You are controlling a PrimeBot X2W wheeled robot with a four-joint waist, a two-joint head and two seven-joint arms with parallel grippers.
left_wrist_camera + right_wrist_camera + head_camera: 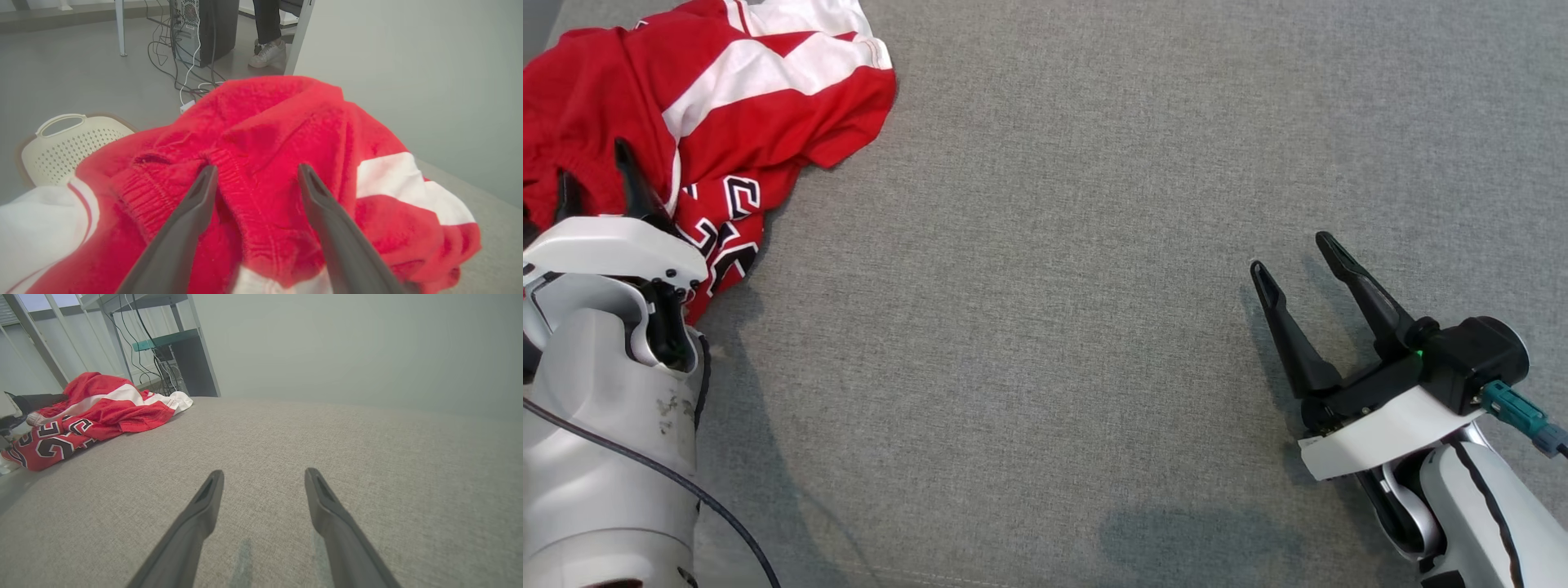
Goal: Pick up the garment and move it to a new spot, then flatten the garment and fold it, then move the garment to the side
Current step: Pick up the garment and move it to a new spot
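Grey woven fabric covers the work surface [1045, 327], the largest item in view, and most of it lies bare between the two arms.

Garment [735, 106]: red with white bands and black-and-white lettering, heaped and creased. It sits directly ahead of and under the left gripper [592, 163] and well apart from the right gripper [1291, 253], off toward that gripper's left. No clean long axis can be read while the cloth is bunched.

Left gripper: jaws spread wide, nothing clamped. In the left wrist view the fingers [196, 204] straddle a ribbed band [229, 179] of the cloth, the tips at or just above it. Contact cannot be confirmed.

Right gripper: jaws equally wide, empty, low over bare fabric with open room on all sides.

Judgement: the pick-up is not yet made and falls to the left arm, the nearer one. Closing on the ribbed fold would suit.

Edges: the surface ends just beyond the heap. A perforated basket [65, 143] and cables stand on the floor past it. Open room for relocation lies to the left gripper's right, toward the other arm.
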